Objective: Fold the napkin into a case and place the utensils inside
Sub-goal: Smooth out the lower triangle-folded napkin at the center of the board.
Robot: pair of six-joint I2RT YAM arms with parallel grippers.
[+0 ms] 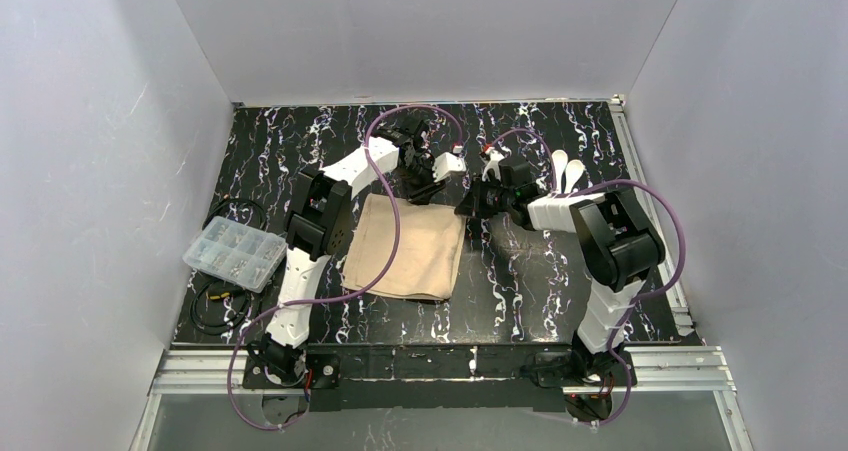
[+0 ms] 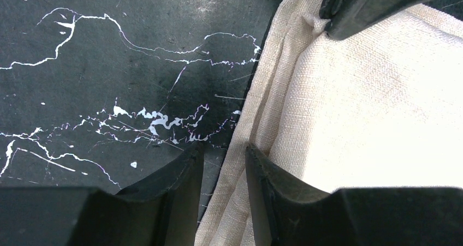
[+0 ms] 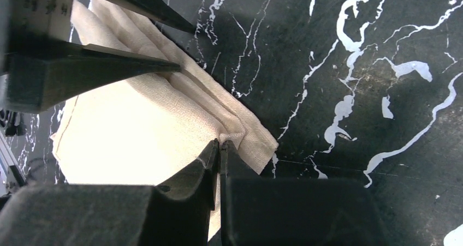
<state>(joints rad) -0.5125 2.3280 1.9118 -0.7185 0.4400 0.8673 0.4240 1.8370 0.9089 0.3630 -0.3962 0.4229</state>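
The beige napkin (image 1: 405, 246) lies flat on the black marbled table, its far edge doubled over. My left gripper (image 1: 428, 189) is at that far edge. In the left wrist view its jaws (image 2: 225, 159) are open and straddle the folded hem of the napkin (image 2: 371, 109) without pinching it. My right gripper (image 1: 466, 208) is at the napkin's far right corner. In the right wrist view it (image 3: 219, 145) is shut on the cloth (image 3: 136, 131) just inside the corner. Two white utensils (image 1: 567, 171) lie side by side at the far right, behind the right arm.
A clear plastic compartment box (image 1: 235, 253) sits at the left, with black cables (image 1: 215, 301) in front of it. The two grippers are close together over the napkin's far edge. Grey walls enclose the table.
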